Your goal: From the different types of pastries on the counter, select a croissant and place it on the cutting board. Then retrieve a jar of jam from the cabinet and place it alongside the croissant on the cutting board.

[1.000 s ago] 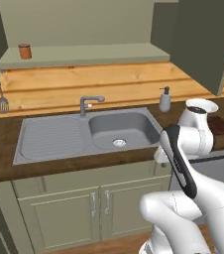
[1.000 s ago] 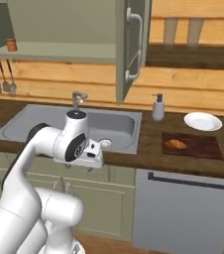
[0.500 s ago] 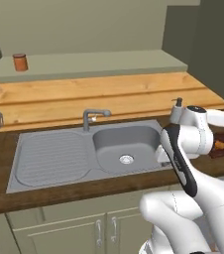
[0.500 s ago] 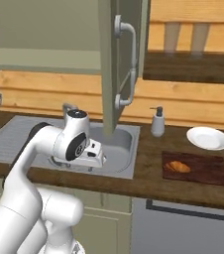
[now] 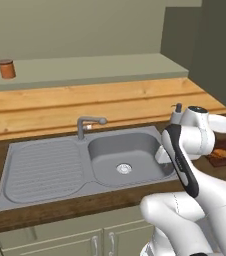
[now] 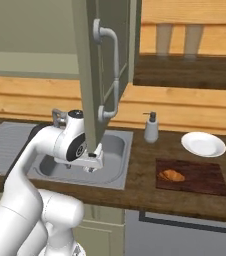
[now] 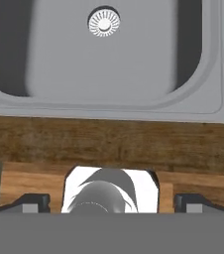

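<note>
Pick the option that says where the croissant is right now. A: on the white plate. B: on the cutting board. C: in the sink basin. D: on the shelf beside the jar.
B: in the right base view the croissant lies on the left part of the dark cutting board, with the white plate bare behind it and the sink to its left.
</note>
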Controlling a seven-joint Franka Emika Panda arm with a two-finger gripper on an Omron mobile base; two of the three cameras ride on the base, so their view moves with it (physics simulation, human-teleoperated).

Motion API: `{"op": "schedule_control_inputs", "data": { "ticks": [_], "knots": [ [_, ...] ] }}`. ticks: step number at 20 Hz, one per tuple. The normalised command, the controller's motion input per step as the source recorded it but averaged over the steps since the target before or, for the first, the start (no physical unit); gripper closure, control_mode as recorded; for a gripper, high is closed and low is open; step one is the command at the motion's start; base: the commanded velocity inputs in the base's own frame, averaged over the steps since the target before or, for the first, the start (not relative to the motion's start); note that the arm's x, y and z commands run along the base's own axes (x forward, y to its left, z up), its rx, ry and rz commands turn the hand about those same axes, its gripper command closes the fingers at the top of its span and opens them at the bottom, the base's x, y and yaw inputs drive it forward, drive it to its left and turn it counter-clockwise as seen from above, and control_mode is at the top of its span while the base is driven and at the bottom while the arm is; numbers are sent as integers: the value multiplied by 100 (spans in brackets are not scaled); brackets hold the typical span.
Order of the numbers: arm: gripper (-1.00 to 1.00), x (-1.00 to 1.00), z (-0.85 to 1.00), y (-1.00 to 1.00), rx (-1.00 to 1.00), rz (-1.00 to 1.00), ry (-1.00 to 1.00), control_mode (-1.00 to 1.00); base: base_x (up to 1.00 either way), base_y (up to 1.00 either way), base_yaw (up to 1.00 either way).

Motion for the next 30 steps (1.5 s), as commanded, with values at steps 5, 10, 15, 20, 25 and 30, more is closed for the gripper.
{"op": "schedule_control_inputs", "data": {
  "ticks": [5, 10, 15, 20, 25, 30],
  "knots": [
    [-100, 0, 0, 0, 0, 0, 0, 100, 34, 0, -8],
    [-100, 0, 0, 0, 0, 0, 0, 100, 34, -7, -3],
    [-100, 0, 0, 0, 0, 0, 0, 100, 30, -2, 0],
    [-100, 0, 0, 0, 0, 0, 0, 100, 36, 0, 0],
    [-100, 0, 0, 0, 0, 0, 0, 100, 34, 0, 0],
    [-100, 8, -9, 2, 1, 0, 0, -100, 5, 0, 0]
  ]
}}
